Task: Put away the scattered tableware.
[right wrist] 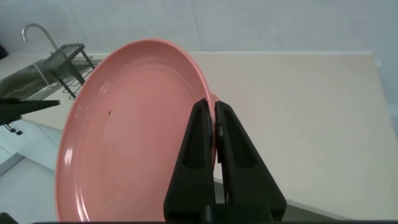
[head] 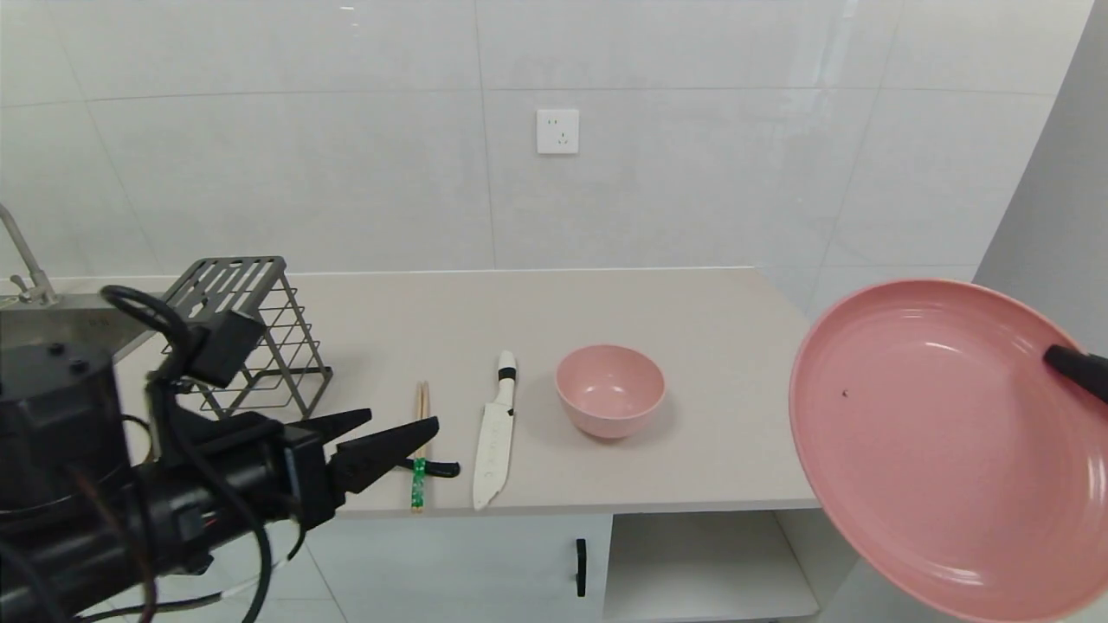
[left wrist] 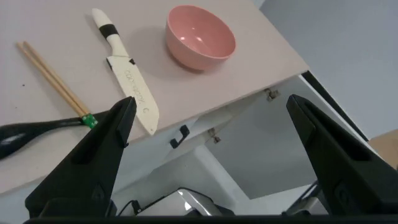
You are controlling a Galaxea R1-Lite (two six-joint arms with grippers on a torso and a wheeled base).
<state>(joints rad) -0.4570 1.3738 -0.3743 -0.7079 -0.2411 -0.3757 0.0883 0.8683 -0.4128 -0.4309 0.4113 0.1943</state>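
Plate [right wrist: 124, 124]: one, pink, clamped in the jaws of your right gripper [right wrist: 214, 109]. Left gripper [head: 402, 421]: jaws apart; beyond them one bowl [head: 610, 389], one knife [head: 495, 433], two chopsticks [head: 421, 415], one black spoon [head: 437, 469].

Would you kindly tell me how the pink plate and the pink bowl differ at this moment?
The pink plate is broad and shallow; the pink bowl is deep and rounded. The plate is tilted in the air, its rim clamped in the right claw; the bowl stands upright on the counter, touched by nothing. Both are pink and empty.
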